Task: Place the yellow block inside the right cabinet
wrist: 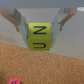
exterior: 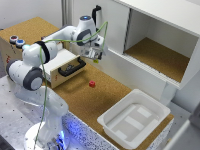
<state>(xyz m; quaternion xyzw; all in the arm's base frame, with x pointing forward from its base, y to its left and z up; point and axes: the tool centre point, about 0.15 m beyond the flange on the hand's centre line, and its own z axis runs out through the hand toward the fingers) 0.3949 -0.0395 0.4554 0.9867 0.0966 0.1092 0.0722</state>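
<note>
The yellow block [wrist: 39, 36] is a yellow-green cube with dark letters, held between my fingers in the wrist view. In the exterior view it shows as a small yellow spot [exterior: 96, 60] under my gripper [exterior: 96, 55], which is shut on it and holds it well above the cork table. The right cabinet [exterior: 160, 57] is a large white box with a cork-brown floor, open at the front, on the exterior view's right of my gripper and apart from it.
A small red cube [exterior: 92, 84] lies on the cork table below my gripper; it also shows in the wrist view [wrist: 13, 81]. A wooden drawer box with black handle [exterior: 71, 66], a white door with black handle [exterior: 97, 15], a white tray [exterior: 134, 118].
</note>
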